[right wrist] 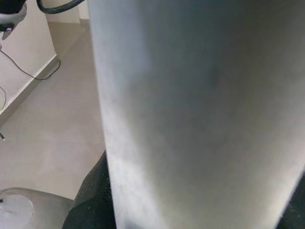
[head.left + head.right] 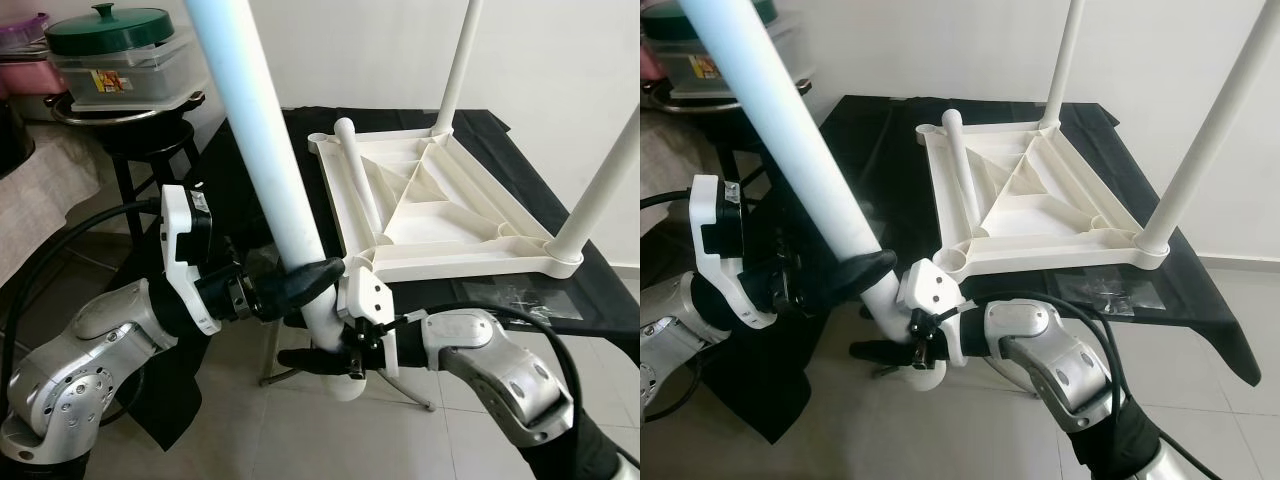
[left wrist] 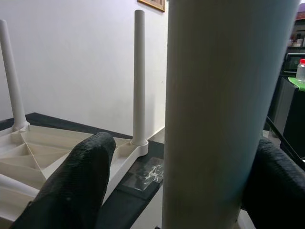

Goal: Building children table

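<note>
Black cloth covers the table (image 2: 590, 300) bearing the upturned tabletop (image 2: 430, 215), while only right gripper (image 2: 325, 360) clamps its fingers on the leg (image 2: 260, 140), which should drop squarely into the near-left corner socket (image 2: 952, 260).

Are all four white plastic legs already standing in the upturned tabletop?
No: two white legs stand in the upturned white tabletop, one lies across it, and the right gripper clamps another.

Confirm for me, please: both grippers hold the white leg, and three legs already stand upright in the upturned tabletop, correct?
Not quite. Two legs stand upright in the upturned tabletop, as the left eye view shows; another leg lies loose on it. Only the right gripper holds the white leg; the left gripper is open around it.
</note>
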{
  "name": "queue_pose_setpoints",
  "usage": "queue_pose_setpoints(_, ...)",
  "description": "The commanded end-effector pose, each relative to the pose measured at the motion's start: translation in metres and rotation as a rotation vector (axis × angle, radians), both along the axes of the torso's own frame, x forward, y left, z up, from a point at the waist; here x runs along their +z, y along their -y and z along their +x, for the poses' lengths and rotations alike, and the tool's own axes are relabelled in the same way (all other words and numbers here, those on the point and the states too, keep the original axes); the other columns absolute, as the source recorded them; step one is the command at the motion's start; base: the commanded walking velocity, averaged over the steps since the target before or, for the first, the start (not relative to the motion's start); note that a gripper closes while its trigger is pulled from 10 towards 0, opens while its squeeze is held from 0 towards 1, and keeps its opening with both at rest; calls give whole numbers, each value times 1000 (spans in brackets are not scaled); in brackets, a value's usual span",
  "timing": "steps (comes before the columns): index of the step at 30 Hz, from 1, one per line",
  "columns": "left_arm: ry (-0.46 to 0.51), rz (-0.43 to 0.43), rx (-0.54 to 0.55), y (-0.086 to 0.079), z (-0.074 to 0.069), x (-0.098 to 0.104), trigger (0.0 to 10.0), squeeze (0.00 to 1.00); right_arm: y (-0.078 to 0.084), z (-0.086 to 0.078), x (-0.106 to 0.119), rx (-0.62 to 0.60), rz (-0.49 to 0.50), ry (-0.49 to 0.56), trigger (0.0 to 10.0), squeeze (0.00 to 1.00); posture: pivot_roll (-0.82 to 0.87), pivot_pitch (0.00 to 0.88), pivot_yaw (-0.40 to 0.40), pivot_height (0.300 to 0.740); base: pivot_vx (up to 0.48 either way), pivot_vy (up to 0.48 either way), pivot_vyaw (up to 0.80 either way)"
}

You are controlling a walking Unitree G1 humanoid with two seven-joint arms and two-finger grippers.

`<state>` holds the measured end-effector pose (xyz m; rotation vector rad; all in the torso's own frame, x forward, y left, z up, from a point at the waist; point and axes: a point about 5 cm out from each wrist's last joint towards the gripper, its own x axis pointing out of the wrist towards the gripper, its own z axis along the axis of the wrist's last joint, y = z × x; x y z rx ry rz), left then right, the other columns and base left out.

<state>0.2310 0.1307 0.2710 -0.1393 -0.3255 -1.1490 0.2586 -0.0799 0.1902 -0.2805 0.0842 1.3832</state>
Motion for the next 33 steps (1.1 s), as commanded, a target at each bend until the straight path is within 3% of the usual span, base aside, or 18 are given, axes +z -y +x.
queue_pose_setpoints(1,5,10,-8,2,0,2,3020,0,-3,-3,1,9,0,8,10000,0,-34,84,28,740,0,0,0)
queue_pose_setpoints(2,3,13,-13,2,-1,1,1529,0,-4,-3,1,8,0,9,10000,0,-33,87,28,740,0,0,0)
queue_pose_setpoints(3,3,13,-13,2,-1,1,1529,0,-4,-3,1,8,0,9,10000,0,-33,87,28,740,0,0,0)
queue_pose_setpoints(4,-2,13,-23,4,-2,1,0,0,-5,-3,1,6,0,9,10000,0,-31,90,29,740,0,0,0)
queue_pose_setpoints(19,-9,8,-32,5,-1,1,0,0,-4,1,3,-24,28,26,10000,0,-27,100,30,740,0,0,0)
queue_pose_setpoints(20,-7,13,-35,4,0,1,0,0,-2,2,6,-17,53,9,10000,459,-27,100,30,740,0,0,0)
queue_pose_setpoints(21,-5,19,-40,3,0,2,0,0,1,4,11,-9,72,5,10000,1000,-25,100,30,740,0,0,0)
queue_pose_setpoints(27,-1,46,-69,3,1,3,0,0,12,5,23,35,100,15,10000,1000,-26,100,31,740,0,0,0)
queue_pose_setpoints(29,-6,91,-145,5,-2,2,0,0,21,2,29,113,84,34,10000,1000,-27,100,31,740,0,0,0)
queue_pose_setpoints(30,-7,112,-186,6,-4,1,0,0,23,1,32,156,72,32,10000,925,-27,100,31,740,0,0,0)
queue_pose_setpoints(31,-13,127,-225,7,-6,1,0,0,25,-1,33,194,60,22,10000,631,-27,100,31,740,0,0,0)
queue_pose_setpoints(32,-13,127,-225,7,-6,1,0,0,25,-1,33,194,60,22,10000,631,-27,100,31,740,0,0,0)
queue_pose_setpoints(33,-15,136,-258,9,-8,1,0,0,25,-3,33,226,46,11,10000,106,-27,100,31,740,0,0,0)
